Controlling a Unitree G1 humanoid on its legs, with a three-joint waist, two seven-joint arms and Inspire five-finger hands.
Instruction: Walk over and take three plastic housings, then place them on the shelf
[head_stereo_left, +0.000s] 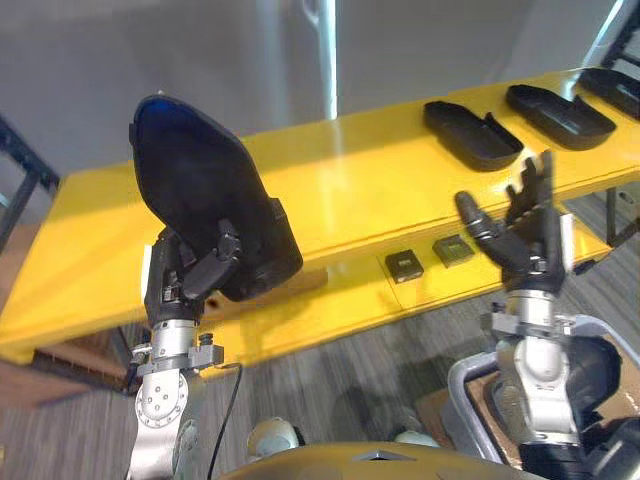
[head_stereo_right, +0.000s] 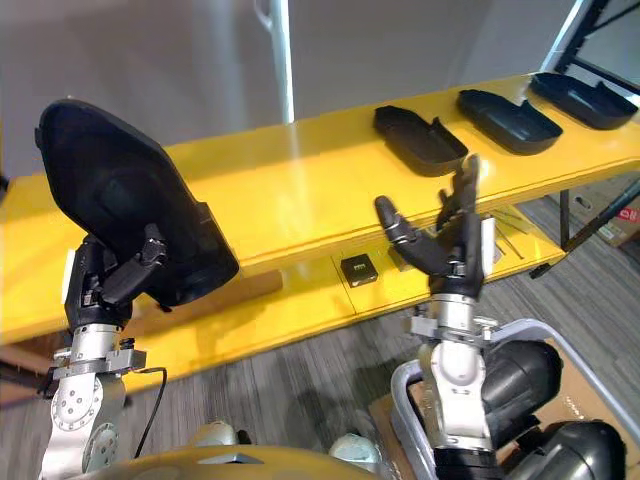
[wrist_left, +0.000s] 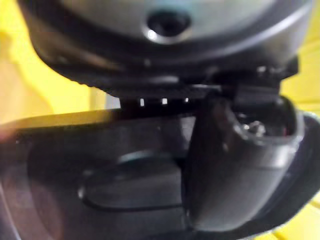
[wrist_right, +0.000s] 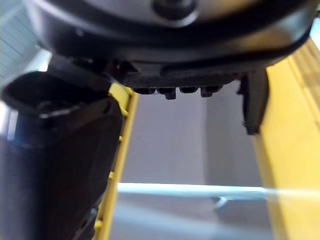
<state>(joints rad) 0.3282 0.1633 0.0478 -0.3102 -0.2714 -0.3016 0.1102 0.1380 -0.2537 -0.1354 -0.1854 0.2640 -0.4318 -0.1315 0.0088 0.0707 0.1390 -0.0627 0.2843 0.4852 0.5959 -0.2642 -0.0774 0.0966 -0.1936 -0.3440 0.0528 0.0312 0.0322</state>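
Left hand (head_stereo_left: 185, 280) clutching black housing (head_stereo_left: 195, 170) upright, near yellow shelf (head_stereo_left: 380, 170)

Black square part (head_stereo_left: 404, 265), yellow lower shelf

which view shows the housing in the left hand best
Right eye view: the whole housing held up, left hand curled round its lower end. Left eye view shows much the same; left wrist view, a close dark patch.

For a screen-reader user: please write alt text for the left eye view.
The robot's left hand grips a black plastic housing raised before a yellow shelf, while its open right hand holds nothing. Three more housings lie along the shelf's right end.
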